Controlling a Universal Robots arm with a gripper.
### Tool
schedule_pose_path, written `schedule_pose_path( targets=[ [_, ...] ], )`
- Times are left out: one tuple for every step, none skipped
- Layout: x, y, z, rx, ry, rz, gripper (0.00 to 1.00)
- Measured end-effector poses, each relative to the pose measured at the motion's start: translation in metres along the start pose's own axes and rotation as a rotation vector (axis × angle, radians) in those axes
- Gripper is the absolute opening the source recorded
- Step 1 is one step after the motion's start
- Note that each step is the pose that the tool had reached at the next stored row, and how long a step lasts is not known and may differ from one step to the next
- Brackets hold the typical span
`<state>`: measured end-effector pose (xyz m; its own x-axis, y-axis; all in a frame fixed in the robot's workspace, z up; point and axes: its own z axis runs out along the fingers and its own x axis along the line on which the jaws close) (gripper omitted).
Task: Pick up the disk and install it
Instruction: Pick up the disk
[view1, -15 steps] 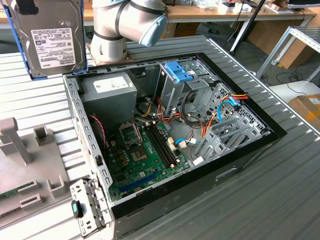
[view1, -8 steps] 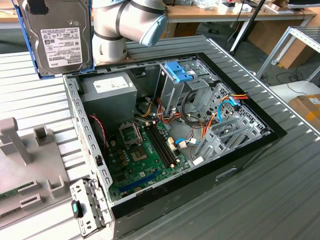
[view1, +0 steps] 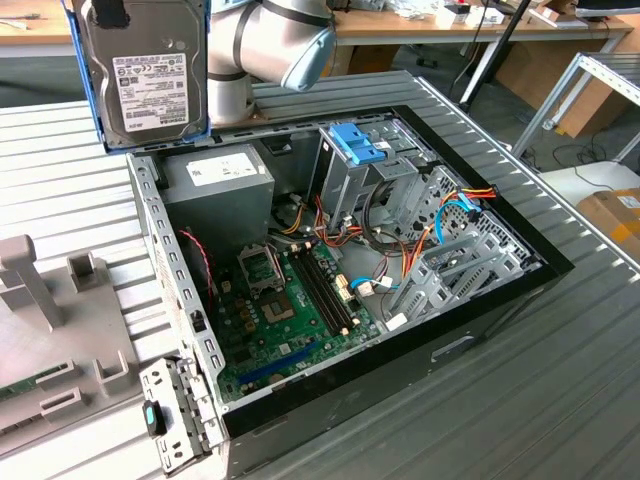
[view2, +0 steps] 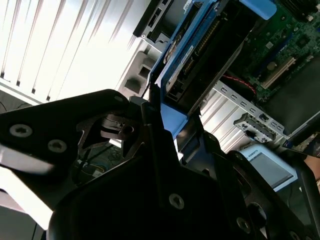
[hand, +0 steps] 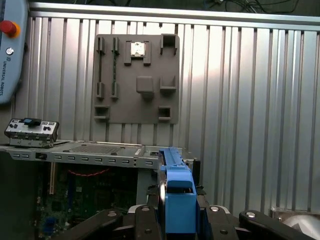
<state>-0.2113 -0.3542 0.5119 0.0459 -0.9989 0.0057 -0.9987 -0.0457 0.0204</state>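
Nearest in the exterior view, the ribbed table carries a grey fixture plate on the exterior view's left and the open case. Inside the case lie the motherboard, then the power supply, and the cage with its blue latch. Farthest, the disk hangs upright, label to camera, over the case's far corner on the exterior view's left, well apart from the cage. The arm stands beside it. In the first wrist view the gripper is clamped on the disk's blue rail.
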Motion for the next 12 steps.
schedule_pose_path(
  targets=[
    [0.0004,-0.008,-0.0001,0.0,0.0,0.0,0.37],
    [0.0006,-0.0126,-0.0003,0.0,0.0,0.0,0.37],
    [0.0007,-0.0156,-0.0003,0.0001,-0.0001,0.0,0.37],
    [0.0008,-0.0181,-0.0004,0.0,0.0,0.0,0.37],
    [0.0012,-0.0256,-0.0005,0.0,0.0,0.0,0.37],
    [0.0013,-0.0277,-0.0006,0.0,0.0,0.0,0.37],
    [0.0014,-0.0303,-0.0006,0.0,0.0,0.0,0.37],
    [0.0016,-0.0344,-0.0007,0.0,0.0,0.0,0.37],
    [0.0017,-0.0363,-0.0007,0.0001,-0.0001,0.0,0.37],
    [0.0018,-0.0387,-0.0007,0.0001,-0.0001,0.0,0.37],
    [0.002,-0.0435,-0.0009,0.0,-0.0001,0.0,0.37],
    [0.0022,-0.0475,-0.001,0.0,0.0,0.0,0.37]
  ],
)
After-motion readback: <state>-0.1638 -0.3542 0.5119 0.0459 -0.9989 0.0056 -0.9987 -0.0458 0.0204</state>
